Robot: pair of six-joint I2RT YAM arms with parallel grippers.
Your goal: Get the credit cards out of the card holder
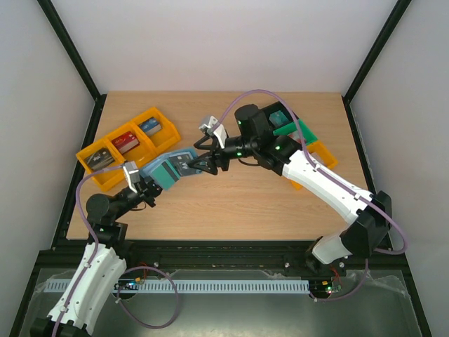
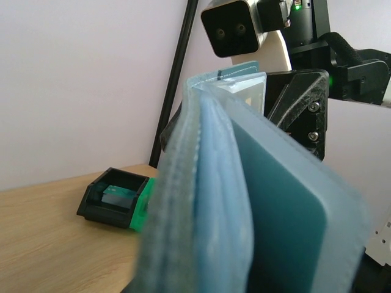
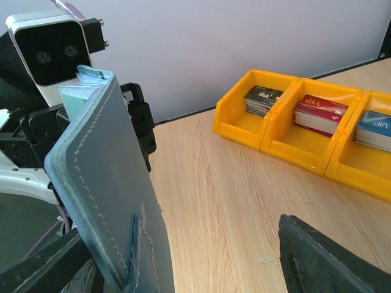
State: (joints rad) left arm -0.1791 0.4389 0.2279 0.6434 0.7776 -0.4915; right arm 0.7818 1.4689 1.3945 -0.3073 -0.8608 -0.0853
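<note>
Wooden counter (image 1: pixel 245 203), a row of orange trays (image 1: pixel 126 144) at its far left. The card holder (image 1: pixel 167 170) was held up over the counter, on edge, between my two arms. My left pincer (image 1: pixel 142 181) was clamped on its left end. My right pincer (image 1: pixel 198 165) stood wide, with the holder's free edge inside the gap, close to one finger and well apart from the other. A dark teal credit card (image 2: pixel 275 207) sat in its pocket.
</note>
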